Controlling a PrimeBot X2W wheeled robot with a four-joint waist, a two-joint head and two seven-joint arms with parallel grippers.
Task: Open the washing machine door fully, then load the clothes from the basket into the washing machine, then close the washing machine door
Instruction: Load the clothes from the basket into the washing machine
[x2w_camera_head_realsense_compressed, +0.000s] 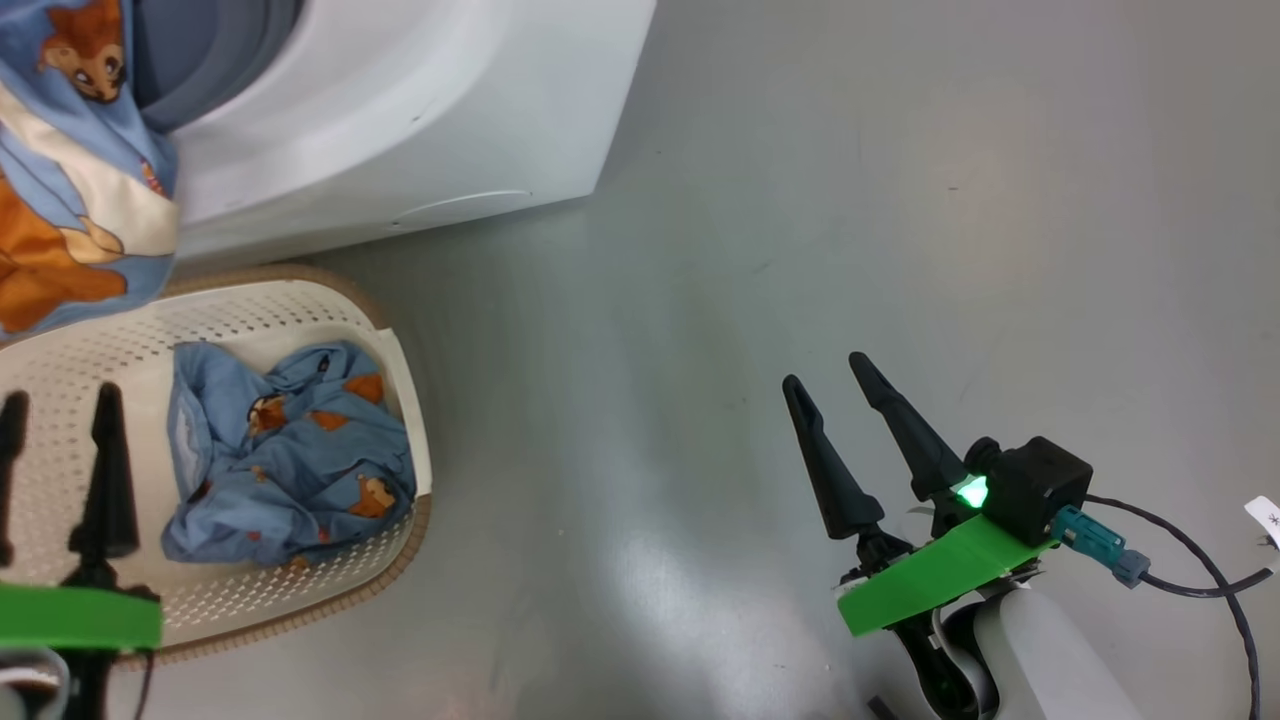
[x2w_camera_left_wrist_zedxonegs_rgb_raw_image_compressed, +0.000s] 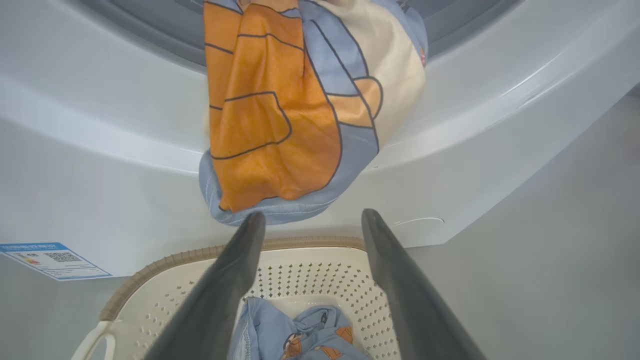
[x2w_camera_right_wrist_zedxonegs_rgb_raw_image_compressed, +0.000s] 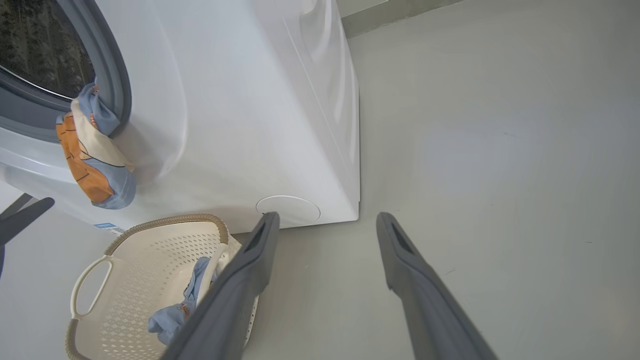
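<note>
Head view is being filled at its upper left by the washing machine (x2w_camera_head_realsense_compressed: 420, 110), which is standing on the grey floor (x2w_camera_head_realsense_compressed: 800, 250). One piece of the clothes, a light blue garment (x2w_camera_left_wrist_zedxonegs_rgb_raw_image_compressed: 280, 115) printed in orange and cream, is being seen hanging out of the washing machine's opening. It is draped over the grey rubber ring (x2w_camera_right_wrist_zedxonegs_rgb_raw_image_compressed: 117, 75) and down the white front below it, with its upper end inside the mouth before the steel drum (x2w_camera_right_wrist_zedxonegs_rgb_raw_image_compressed: 40, 45).

The basket (x2w_camera_head_realsense_compressed: 120, 340) is being shown on the floor just in front of the washing machine's base, below the hanging piece and apart from it. A second garment (x2w_camera_head_realsense_compressed: 290, 450), crumpled and blue, is lying in the basket on the side nearer the washing machine's round flap (x2w_camera_right_wrist_zedxonegs_rgb_raw_image_compressed: 288, 210). A blue sticker (x2w_camera_left_wrist_zedxonegs_rgb_raw_image_compressed: 52, 260) is being carried low on the washing machine's front, on the side away from that flap.

The left tool (x2w_camera_left_wrist_zedxonegs_rgb_raw_image_compressed: 314, 215) is being held over the basket in front of the washing machine. Its two dark fingers are spread wide with nothing between them, tips pointing at the machine just below the hanging hem. The right tool (x2w_camera_head_realsense_compressed: 826, 370) is being held above bare floor, out beyond the washing machine's flap-side corner and well apart from the basket. Its fingers are likewise spread and are gripping nothing.
</note>
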